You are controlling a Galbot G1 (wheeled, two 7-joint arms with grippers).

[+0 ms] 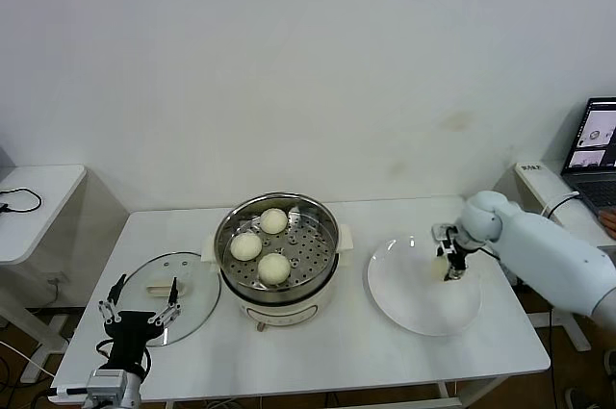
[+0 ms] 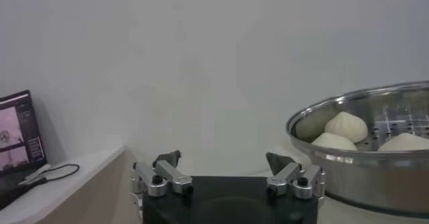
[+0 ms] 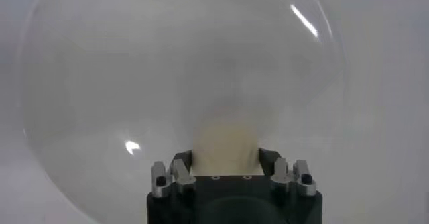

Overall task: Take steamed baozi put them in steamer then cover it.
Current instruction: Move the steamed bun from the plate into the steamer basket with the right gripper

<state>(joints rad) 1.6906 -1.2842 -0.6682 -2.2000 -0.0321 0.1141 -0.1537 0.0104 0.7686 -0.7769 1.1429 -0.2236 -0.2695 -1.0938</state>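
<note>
Three steamed baozi (image 1: 273, 220) (image 1: 245, 245) (image 1: 274, 268) lie in the shiny steel steamer (image 1: 226, 226) at the table's middle; the left wrist view shows its rim (image 2: 362, 172) and the buns (image 2: 345, 125). Another baozi (image 1: 441, 264) (image 3: 226, 138) rests on the white plate (image 1: 414, 303) at the right, with my right gripper (image 1: 447, 263) (image 3: 226, 157) shut on it, fingers pressing both its sides. The glass cover (image 1: 192, 308) lies flat to the left of the steamer. My left gripper (image 1: 146, 286) (image 2: 223, 158) hovers open at the cover's near edge, holding nothing.
The plate (image 3: 134, 78) fills the right wrist view. A laptop (image 1: 597, 140) sits off the table's right end on a stand. A small white side table (image 1: 34, 197) with a cable stands at the far left. The white wall runs behind the table.
</note>
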